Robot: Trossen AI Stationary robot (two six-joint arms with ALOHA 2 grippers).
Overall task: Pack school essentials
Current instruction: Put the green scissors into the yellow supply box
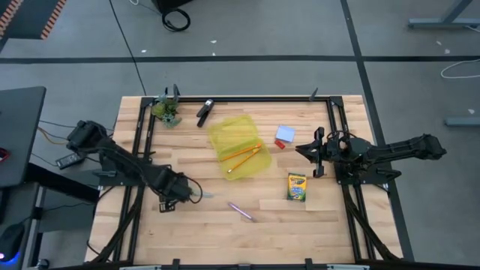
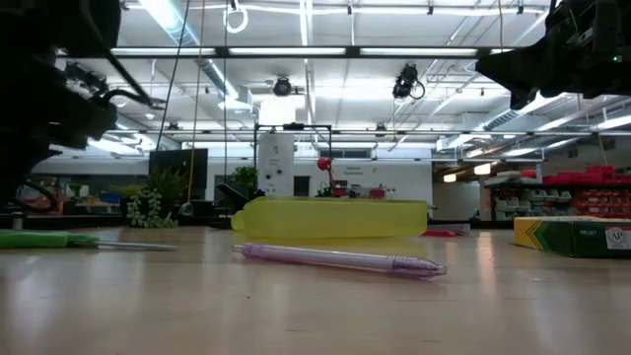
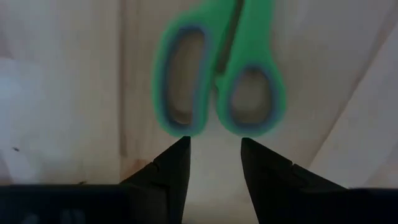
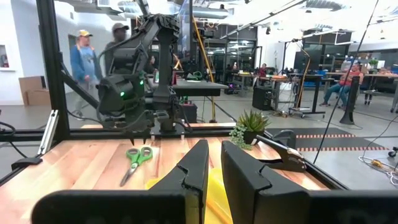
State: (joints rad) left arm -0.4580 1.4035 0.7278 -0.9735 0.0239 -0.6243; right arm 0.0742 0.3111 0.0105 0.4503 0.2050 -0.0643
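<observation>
Green-handled scissors [image 3: 217, 81] lie flat on the wood, also visible in the high view [image 1: 201, 194] and in the right wrist view [image 4: 137, 158]. My left gripper [image 3: 214, 144] is open, pointing down just above the handle loops, fingertips short of them. Two orange pencils [image 1: 244, 154] rest on a flat yellow pouch [image 1: 238, 146]. The purple pen [image 1: 241, 212] lies near the front edge, and the crayon box [image 1: 297, 187] sits to the right. The pale blue notepad [image 1: 285, 133] and red eraser [image 1: 279, 144] lie beside my right gripper [image 1: 309, 152], which hovers with a narrow gap between its fingers [image 4: 214, 158].
A black clip [image 1: 204, 112] and a small green plant [image 1: 166, 110] sit at the table's far side. A black frame [image 1: 330, 120] runs along the table edges. Bare wood lies between pen and crayon box. People stand in the room beyond the table.
</observation>
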